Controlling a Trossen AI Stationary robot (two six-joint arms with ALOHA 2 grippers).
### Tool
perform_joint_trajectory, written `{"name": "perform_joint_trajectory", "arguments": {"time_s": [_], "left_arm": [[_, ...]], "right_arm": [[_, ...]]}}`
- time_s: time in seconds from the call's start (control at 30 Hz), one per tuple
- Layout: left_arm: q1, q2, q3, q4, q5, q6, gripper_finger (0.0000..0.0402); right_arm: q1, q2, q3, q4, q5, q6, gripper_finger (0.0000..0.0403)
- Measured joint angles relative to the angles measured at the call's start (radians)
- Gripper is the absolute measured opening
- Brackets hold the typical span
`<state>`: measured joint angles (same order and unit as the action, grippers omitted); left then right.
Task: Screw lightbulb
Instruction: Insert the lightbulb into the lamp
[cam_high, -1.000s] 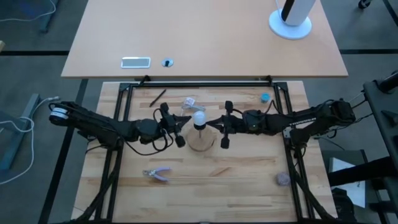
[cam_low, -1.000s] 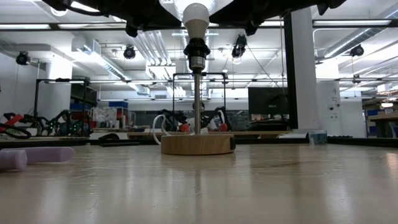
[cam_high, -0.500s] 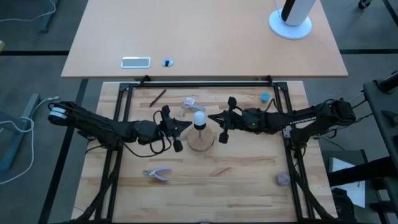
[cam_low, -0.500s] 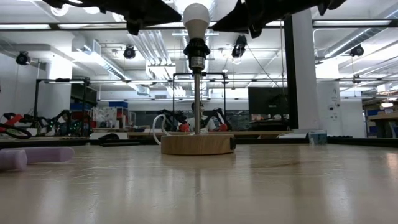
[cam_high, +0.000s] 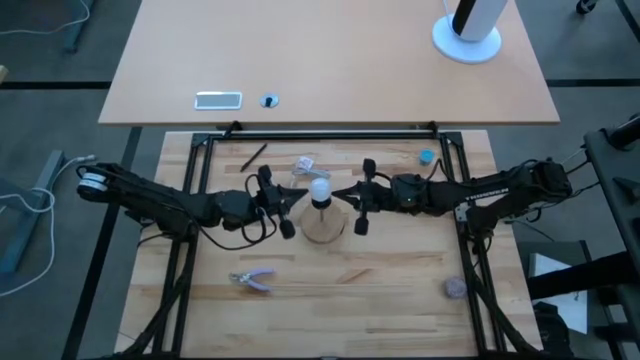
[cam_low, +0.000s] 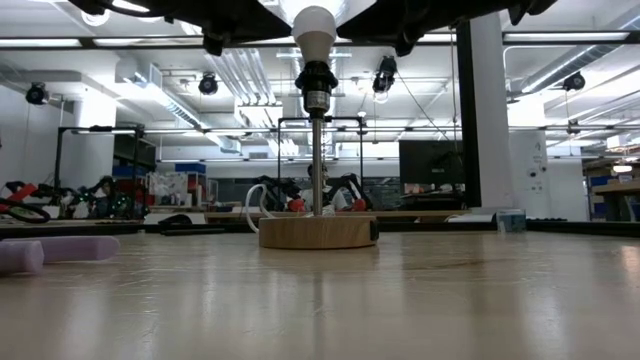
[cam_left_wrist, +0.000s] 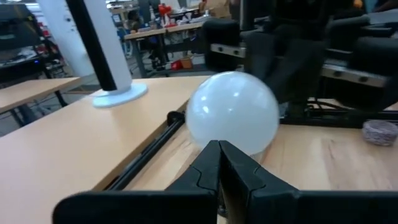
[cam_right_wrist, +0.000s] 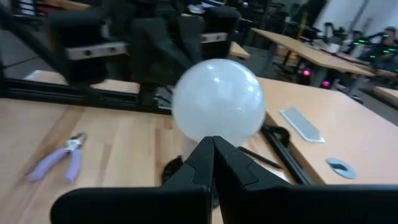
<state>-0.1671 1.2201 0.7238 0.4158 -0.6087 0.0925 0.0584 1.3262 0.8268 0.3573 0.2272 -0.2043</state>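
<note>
The lightbulb (cam_high: 320, 189), a white frosted globe, sits upright in the black socket (cam_low: 316, 85) of a thin rod. The rod rises from a round wooden disc (cam_low: 317, 232) at mid-table. My left gripper (cam_high: 304, 198) comes level from the table's left, and its shut fingertips are at the globe's left side. My right gripper (cam_high: 339, 195) mirrors it from the right, also shut. In each wrist view the globe (cam_left_wrist: 233, 112) (cam_right_wrist: 217, 102) fills the space just beyond the closed tips, with the other arm dark behind it. My left gripper points its shut fingertips (cam_left_wrist: 214, 155) level at the lower left side of the globe (cam_left_wrist: 217, 134). The tips hide the meeting spot, so I cannot tell whether they touch. My right gripper points its shut fingertips (cam_right_wrist: 211, 152) level at the globe's lower right side (cam_right_wrist: 214, 130). I cannot tell whether they touch either.
Purple-handled pliers (cam_high: 252, 280) lie near the front left and a greyish-purple ball (cam_high: 455, 287) near the front right. A white cord with a tag, a dark stick (cam_high: 253, 156) and a small blue piece (cam_high: 427, 156) lie toward the far edge.
My right gripper swung a little toward the far edge and came back, and my left gripper rocked slightly. Both stay shut beside the globe. The bulb and its stand have not moved.
</note>
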Motion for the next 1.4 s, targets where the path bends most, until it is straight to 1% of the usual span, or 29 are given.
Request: {"name": "perform_joint_trajectory", "arguments": {"time_s": [0.07,0.23,0.37,0.43,0.47,0.6,0.8,1.07,1.3,1.4], "left_arm": [[0.002,0.001,0.000,-0.002,-0.009,0.000,0.0000],[-0.001,-0.001,0.000,-0.050,-0.012,-0.022,0.0000],[-0.014,-0.014,0.000,-0.093,-0.008,-0.073,0.0000],[-0.022,-0.015,0.000,-0.091,0.026,-0.076,0.0000],[-0.022,-0.014,0.000,-0.085,0.047,-0.076,0.0000],[-0.015,-0.004,0.000,-0.042,0.051,-0.066,0.0000],[-0.011,0.001,0.000,-0.024,0.051,-0.045,0.0000],[0.000,0.001,0.000,-0.027,-0.007,-0.037,0.0000],[0.006,0.001,0.000,-0.031,-0.012,-0.032,0.0000],[0.003,-0.004,0.000,-0.059,-0.012,-0.032,0.0000]], "right_arm": [[0.003,0.001,0.000,0.000,-0.020,0.001,0.0000],[0.007,0.001,0.000,-0.035,-0.008,0.015,0.0000],[0.006,-0.003,0.000,-0.082,0.092,0.019,0.0000],[-0.001,-0.003,0.000,-0.084,0.131,0.009,0.0000],[-0.006,-0.003,0.000,-0.082,0.135,0.000,0.0000],[-0.020,-0.003,0.000,-0.040,0.122,-0.018,0.0000],[-0.020,-0.003,0.000,0.014,0.029,-0.037,0.0000],[-0.015,-0.002,0.000,0.015,-0.030,-0.001,0.0000],[0.021,-0.001,0.000,0.003,-0.028,0.001,0.0000],[0.026,-0.002,0.000,-0.030,0.019,0.020,0.0000]]}}
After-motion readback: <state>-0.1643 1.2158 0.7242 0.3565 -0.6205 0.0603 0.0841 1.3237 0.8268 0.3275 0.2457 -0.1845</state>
